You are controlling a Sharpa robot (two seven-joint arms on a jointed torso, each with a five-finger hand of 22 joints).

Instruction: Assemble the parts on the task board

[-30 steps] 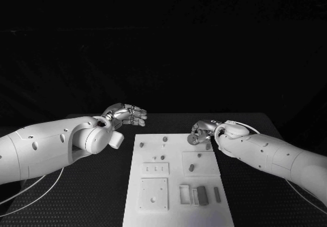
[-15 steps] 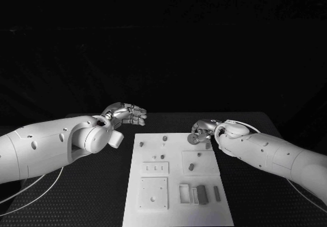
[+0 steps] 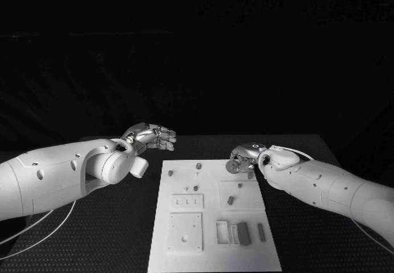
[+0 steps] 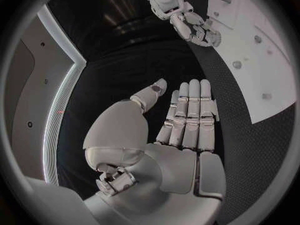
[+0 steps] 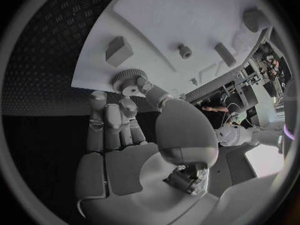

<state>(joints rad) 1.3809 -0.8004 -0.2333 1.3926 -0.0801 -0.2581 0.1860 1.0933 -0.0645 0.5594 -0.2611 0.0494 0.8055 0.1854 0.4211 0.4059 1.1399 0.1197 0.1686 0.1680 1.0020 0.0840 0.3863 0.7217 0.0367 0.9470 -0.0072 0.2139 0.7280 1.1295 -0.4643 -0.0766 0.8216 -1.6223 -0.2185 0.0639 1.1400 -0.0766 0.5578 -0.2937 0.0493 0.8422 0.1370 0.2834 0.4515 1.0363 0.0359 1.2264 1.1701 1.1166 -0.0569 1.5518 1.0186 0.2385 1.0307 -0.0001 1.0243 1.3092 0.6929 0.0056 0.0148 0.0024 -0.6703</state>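
No brand, label or writing can be read anywhere; the black table [image 3: 107, 239] has a woven, dimpled texture and carries the flat white rectangular task board [image 3: 215, 250] in its middle.

On the left, the white left arm reaches in over the table and ends in the silver left hand [image 3: 152, 138], which hangs off the board's far left corner, apart from it; in the left wrist view this hand [image 4: 187, 120] lies flat with its fingers straight and side by side, thumb a little apart, and nothing in it.

On the board stand and lie the small grey parts: a short upright peg [image 3: 198, 166] near the far edge, a small stub [image 3: 171, 174] toward the left edge, an oval piece [image 3: 230, 201] on a raised square pad, and a dark rectangular block [image 3: 243, 234] in a slotted recess near the front.

On the right, the white right arm comes in low; the silver right hand [image 3: 243, 157] sits at the board's far right corner; in the right wrist view this hand [image 5: 125, 130] pinches a round grey gear with a ridged rim [image 5: 128, 81] between thumb and fingertips, at the board's edge; whether the gear touches the board I cannot tell.
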